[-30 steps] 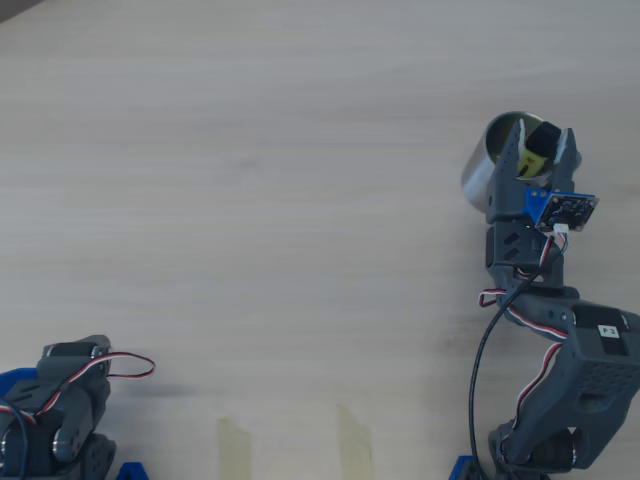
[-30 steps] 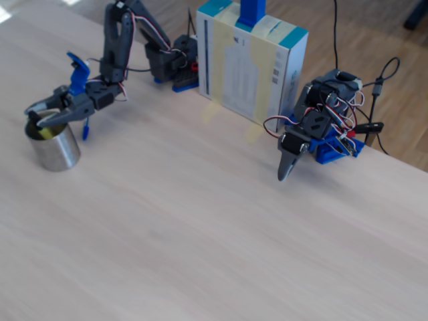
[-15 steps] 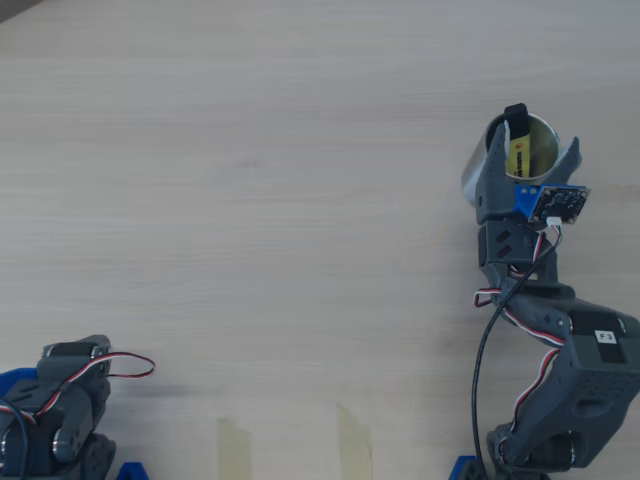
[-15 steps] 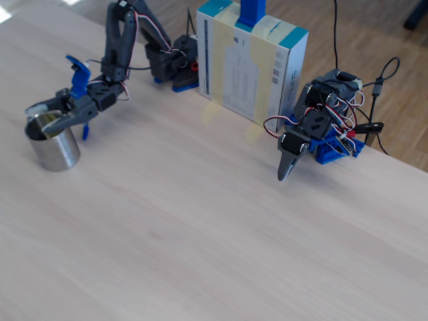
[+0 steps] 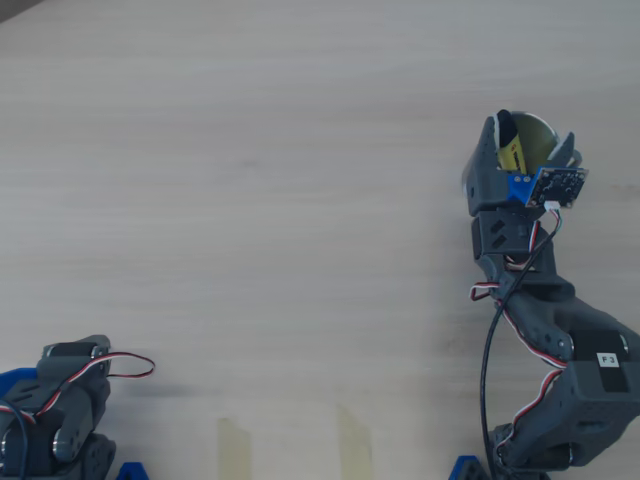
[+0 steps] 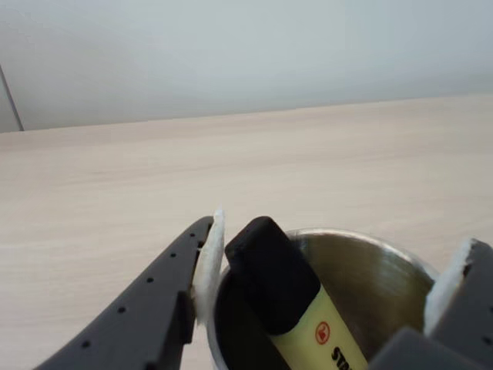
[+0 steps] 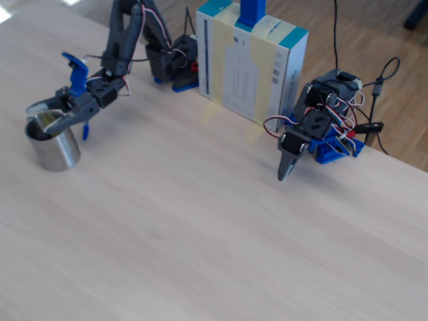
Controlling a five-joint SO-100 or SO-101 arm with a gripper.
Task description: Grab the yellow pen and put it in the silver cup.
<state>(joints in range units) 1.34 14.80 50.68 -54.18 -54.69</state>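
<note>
1 yellow pen (image 6: 296, 312) inside 1 silver cup (image 7: 52, 147); gripper (image 6: 331, 285) spread wide.

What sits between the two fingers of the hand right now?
In the wrist view, the pen stands in the cup, between the open hand's fingers. Neither finger touches it.

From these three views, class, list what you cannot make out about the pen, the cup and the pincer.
- Yellow pen: lower end cut off by the wrist view's bottom edge; print partly cut off there.
- Silver cup: its bottom is hidden by its wall; only part of its handle shows, in the overhead view.
- Pincer: the overhead view shows it poorly, the blue board covering one side.
</note>
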